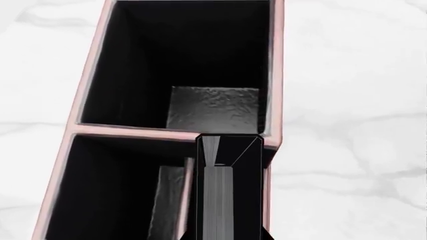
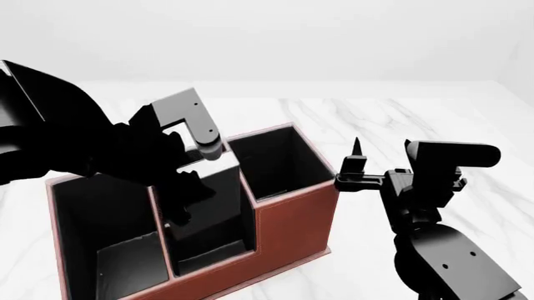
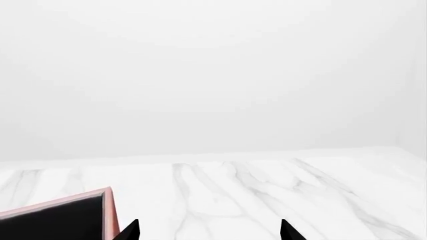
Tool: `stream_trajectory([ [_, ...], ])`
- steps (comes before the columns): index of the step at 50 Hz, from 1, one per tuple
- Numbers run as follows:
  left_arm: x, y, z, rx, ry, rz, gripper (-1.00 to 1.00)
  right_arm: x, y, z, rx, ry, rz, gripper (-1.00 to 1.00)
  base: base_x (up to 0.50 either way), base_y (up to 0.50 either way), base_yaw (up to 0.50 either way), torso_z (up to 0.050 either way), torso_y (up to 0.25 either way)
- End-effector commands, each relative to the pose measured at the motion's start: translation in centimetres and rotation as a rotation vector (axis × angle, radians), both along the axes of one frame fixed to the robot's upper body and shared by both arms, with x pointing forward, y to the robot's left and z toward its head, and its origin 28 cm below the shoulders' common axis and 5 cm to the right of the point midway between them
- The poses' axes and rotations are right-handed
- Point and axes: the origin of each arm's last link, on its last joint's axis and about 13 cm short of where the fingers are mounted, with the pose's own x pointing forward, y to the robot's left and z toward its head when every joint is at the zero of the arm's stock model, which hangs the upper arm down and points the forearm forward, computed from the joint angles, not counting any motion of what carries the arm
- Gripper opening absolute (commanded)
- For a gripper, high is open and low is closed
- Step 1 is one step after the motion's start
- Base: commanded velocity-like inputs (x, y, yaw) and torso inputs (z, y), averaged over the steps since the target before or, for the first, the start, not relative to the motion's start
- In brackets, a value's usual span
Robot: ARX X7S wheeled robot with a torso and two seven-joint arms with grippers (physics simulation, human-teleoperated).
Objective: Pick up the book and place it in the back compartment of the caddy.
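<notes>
Left gripper (image 2: 179, 206) is over the caddy (image 2: 292, 225), jaws clamped on the book (image 1: 223, 195), which hangs upright w/ its lower end inside the middle compartment. Right gripper (image 3: 210, 231) hovers beside the caddy over the marble tabletop (image 3: 267, 190), jaws apart, nothing in them.

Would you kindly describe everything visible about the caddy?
The caddy is a rectangular box, red-brown and leather-like outside with pale stitched edges, and black-lined inside. Dividers split it into several open-topped compartments. The end section at the head view's right stands taller than the rest. It sits upright on the white marble table, angled across the head view. The left arm reaches over its middle section; whether it touches cannot be told.
</notes>
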Motion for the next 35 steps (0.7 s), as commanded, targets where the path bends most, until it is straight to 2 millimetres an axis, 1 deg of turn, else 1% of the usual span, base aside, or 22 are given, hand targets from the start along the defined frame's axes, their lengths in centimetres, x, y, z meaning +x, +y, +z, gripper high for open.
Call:
stream_trajectory([
  [1, 0.5, 0.0, -0.2, -0.019, -0.01, 0.003, -1.0, -0.1, 0.0, 0.1, 0.0, -0.003, -0.003, 1.0, 0.0, 0.0, 0.0, 0.0, 0.0],
  [35, 1.6, 0.3, -3.0, -0.033, 0.05, -0.001, -1.0, -0.1, -0.1, -0.2, 0.004, 0.001, -0.006, 1.0, 0.0, 0.0, 0.0, 0.0, 0.001],
])
